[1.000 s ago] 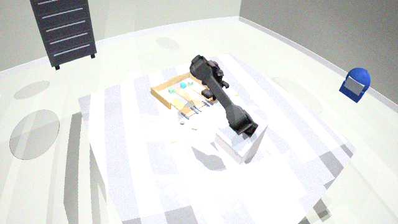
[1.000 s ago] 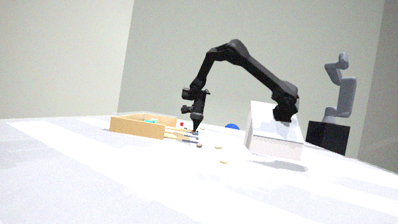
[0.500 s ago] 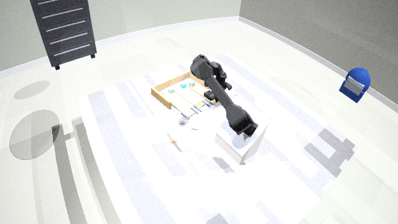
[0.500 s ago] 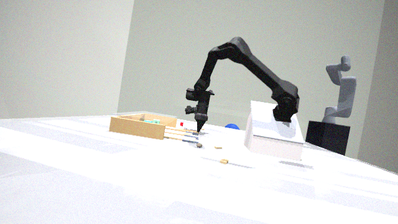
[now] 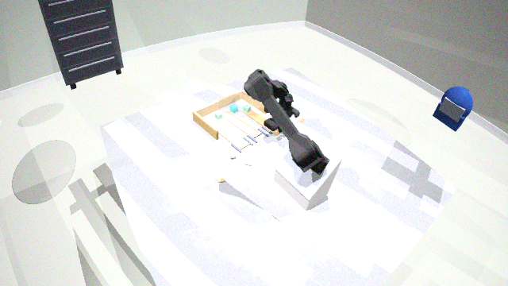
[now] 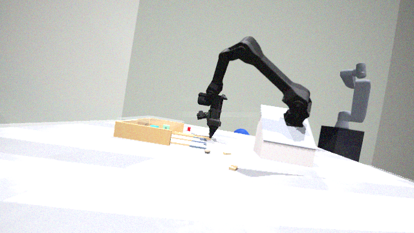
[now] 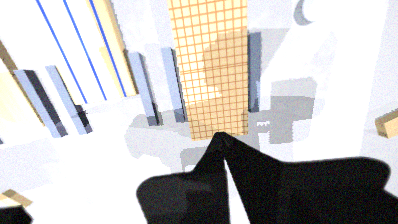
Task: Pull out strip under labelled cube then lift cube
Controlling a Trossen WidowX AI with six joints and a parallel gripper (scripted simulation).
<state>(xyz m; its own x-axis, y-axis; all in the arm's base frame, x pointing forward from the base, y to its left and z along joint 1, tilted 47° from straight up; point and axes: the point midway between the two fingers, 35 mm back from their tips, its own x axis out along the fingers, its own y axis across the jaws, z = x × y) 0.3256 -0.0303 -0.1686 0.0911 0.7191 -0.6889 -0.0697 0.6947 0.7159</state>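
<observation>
A strip with an orange grid (image 7: 210, 80) (image 5: 255, 117) sticks out past the blue-grey bars beside it. Left of it in the wrist view is a strip with blue lines (image 7: 118, 47), and a third plain strip (image 7: 14, 95) lies at the left edge. Three cubes sit in the wooden tray: a pale green one (image 5: 218, 116), a turquoise one (image 5: 233, 108) and a green one (image 5: 247, 108) (image 6: 166, 127) near the gridded strip's far end. No label is readable. My gripper (image 7: 219, 136) (image 6: 211, 137) is shut, nothing visible between its fingers, its tips at the gridded strip's near end.
The wooden tray (image 5: 206, 125) (image 6: 142, 133) has walls around the cubes. Blue-grey bars (image 7: 255, 72) (image 5: 236, 148) stand between the strips' near ends. Small wooden pieces (image 5: 221, 180) (image 6: 233, 167) lie on the table. A white sloped block (image 5: 291, 191) (image 6: 284, 153) is by the arm's base.
</observation>
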